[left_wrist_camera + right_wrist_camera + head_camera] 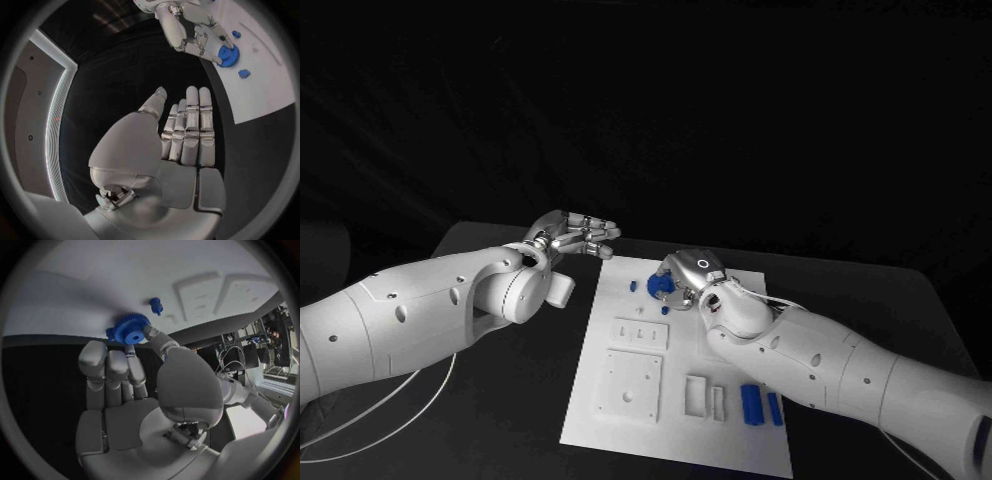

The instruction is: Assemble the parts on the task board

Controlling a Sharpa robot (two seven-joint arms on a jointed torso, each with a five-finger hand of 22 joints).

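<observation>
From my remote station I see the right hand [687, 277] over the far end of the flat white task board [678, 440], its fingertips [149, 331] closed on a round blue toothed gear [129, 331] that sits at the board's far edge. A small blue peg-like part [155, 305] stands on the board just beside the gear, and the left wrist view shows another small blue piece [244, 73] near it. My left hand [574, 235] hovers over the black table [488, 420] just off the board's far left corner, fingers straight and side by side, holding nothing. Two blue oblong parts [762, 404] lie near the board's near right edge, beside white raised block fixtures [630, 383].
</observation>
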